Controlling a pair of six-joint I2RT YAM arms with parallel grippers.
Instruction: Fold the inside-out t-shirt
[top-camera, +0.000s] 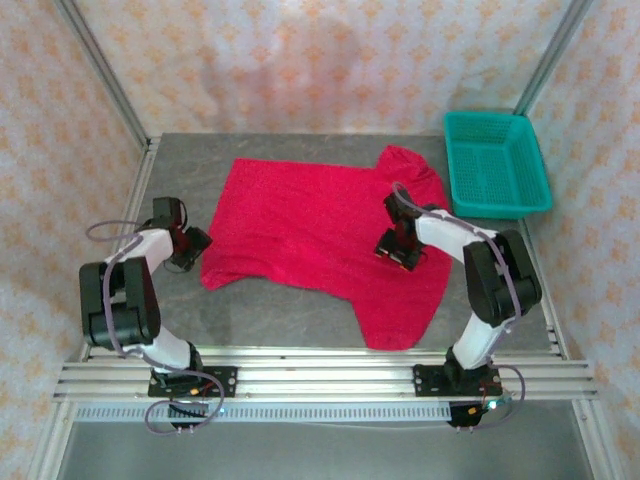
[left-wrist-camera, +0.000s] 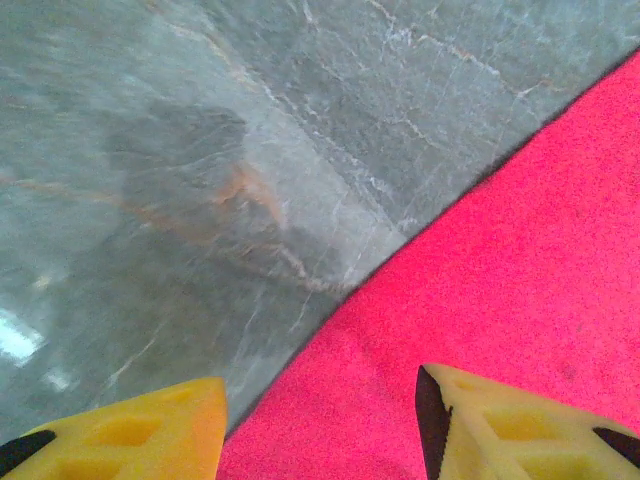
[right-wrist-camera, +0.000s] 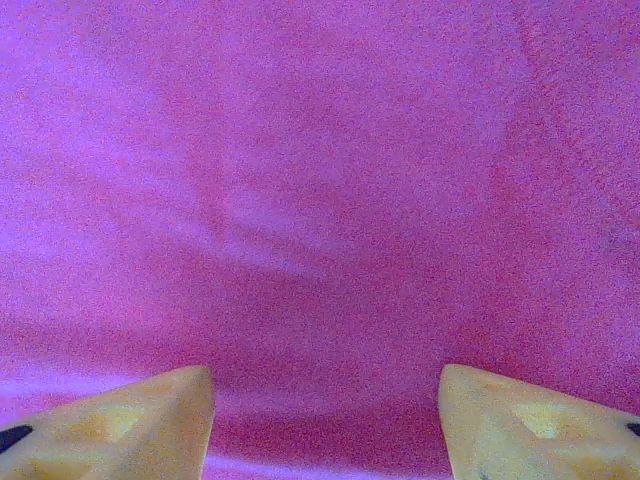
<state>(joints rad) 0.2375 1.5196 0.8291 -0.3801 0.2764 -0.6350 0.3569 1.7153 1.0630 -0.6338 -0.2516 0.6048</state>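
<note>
We see the red t-shirt (top-camera: 300, 230) spread flat on the grey table (top-camera: 270, 315), our left gripper (top-camera: 195, 245) open at its left edge, our right gripper (top-camera: 398, 252) open above its right side

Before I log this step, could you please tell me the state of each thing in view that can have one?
t-shirt: spread out on the table, not yet folded.
teal plastic basket: upright, empty.
left gripper: open, holding nothing, at the t-shirt's edge.
right gripper: open, holding nothing, over the t-shirt.
</note>
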